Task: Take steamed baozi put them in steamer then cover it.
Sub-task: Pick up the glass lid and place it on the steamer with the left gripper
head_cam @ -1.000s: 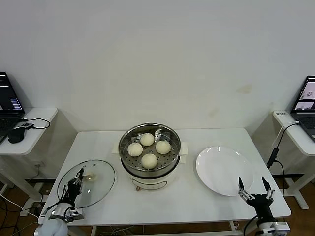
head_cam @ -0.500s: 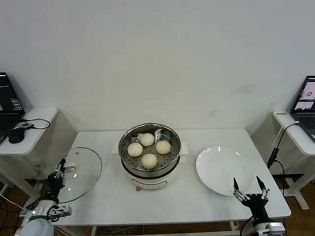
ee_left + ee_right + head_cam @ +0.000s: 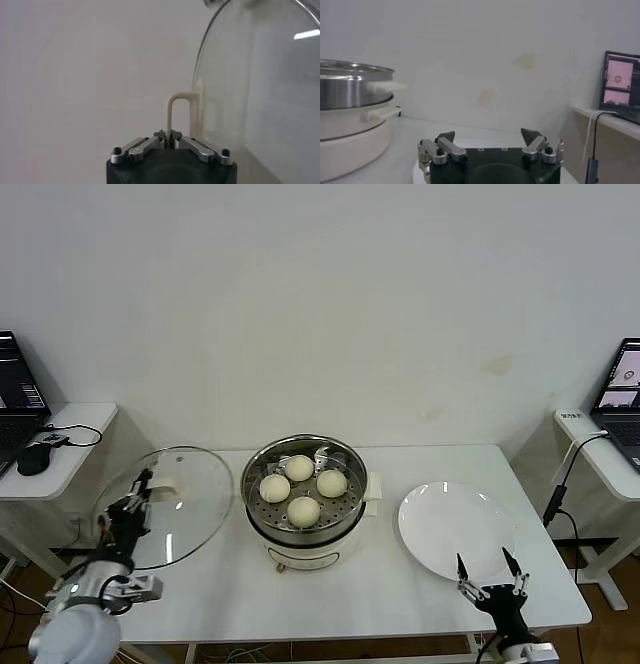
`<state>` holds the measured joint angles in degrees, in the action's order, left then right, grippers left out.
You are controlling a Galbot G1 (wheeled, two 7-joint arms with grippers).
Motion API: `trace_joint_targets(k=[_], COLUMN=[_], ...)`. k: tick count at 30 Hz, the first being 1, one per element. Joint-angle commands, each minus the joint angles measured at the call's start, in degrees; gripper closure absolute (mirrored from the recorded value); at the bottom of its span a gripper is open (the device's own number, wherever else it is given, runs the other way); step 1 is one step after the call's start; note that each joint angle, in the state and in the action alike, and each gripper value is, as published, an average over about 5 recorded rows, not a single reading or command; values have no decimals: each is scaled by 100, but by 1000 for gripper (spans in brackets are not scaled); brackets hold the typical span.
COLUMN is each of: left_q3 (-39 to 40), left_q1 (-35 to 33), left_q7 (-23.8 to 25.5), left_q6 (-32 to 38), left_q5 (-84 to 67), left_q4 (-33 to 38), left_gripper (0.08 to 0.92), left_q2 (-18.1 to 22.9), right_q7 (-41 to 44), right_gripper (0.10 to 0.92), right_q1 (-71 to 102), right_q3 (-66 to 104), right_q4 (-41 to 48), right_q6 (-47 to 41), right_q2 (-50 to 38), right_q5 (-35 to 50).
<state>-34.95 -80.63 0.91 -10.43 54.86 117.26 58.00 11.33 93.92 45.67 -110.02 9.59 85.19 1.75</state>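
The steamer (image 3: 262, 529) stands mid-table, a steel pot on a cream base, with several cream-white steamed baozi (image 3: 303, 510) on its perforated tray. The cover (image 3: 185, 504), a clear glass lid, hangs tilted in the air just left of the steamer. My left gripper (image 3: 140, 489) is shut on its cream handle (image 3: 163, 485). The left wrist view shows the jaws (image 3: 169, 136) pinched on the thin handle loop (image 3: 179, 97), with the glass (image 3: 260, 90) beside it. My right gripper (image 3: 490, 574) stands open and empty at the table's front edge; it also appears in the right wrist view (image 3: 488, 134), with the steamer (image 3: 350, 90) off to one side.
An empty white plate (image 3: 457, 529) lies right of the steamer, just behind the right gripper. Side desks flank the white table (image 3: 400, 599): one at the left with a laptop and a mouse (image 3: 32, 456), one at the right with a laptop (image 3: 620, 399).
The cover has been lifted off the table's left front, swung out to the left, then up and toward the steamer. The right gripper has drifted a little left and lower, still open.
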Motion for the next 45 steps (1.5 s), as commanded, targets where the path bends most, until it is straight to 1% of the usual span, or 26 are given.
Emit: trace_joint_targets(k=[1, 9, 14, 21, 25, 28, 32, 45], left_q3=[2043, 3064, 3374, 3606, 3645, 3649, 3628, 3555], left_q1=[1227, 2403, 2924, 3207, 3241, 3250, 3216, 3058], left_q7=[596, 1079, 1322, 1567, 1628, 1647, 1654, 1621], left_q6=[-1171, -1807, -2003, -2006, -1989, -1959, -1902, -1784], left_q5=[50, 833, 1274, 1899, 2145, 2305, 2466, 2708], left_q4=[440, -142, -561, -1080, -1339, -1520, -1676, -1775], left_gripper=[864, 864, 864, 864, 864, 864, 864, 864], left_q2=[-165, 486, 1016, 1715, 1991, 2112, 2151, 2223], right_q7=[-216, -501, -558, -593, -581, -573, -568, -563], right_gripper=[203, 203, 203, 203, 202, 203, 202, 203], right_q1=[-2, -122, -165, -152, -117, -107, -95, -66], right_q3=[-239, -438, -489, -552, -548, -521, -507, -523], right_q4=[171, 333, 395, 383, 318, 296, 291, 308], right_q6=[30, 41, 70, 147, 193, 185, 184, 194], right_q2=[226, 405, 443, 469, 432, 411, 406, 410], right_q5=[-943, -1496, -1657, -1717, -1632, -1602, -1601, -1619])
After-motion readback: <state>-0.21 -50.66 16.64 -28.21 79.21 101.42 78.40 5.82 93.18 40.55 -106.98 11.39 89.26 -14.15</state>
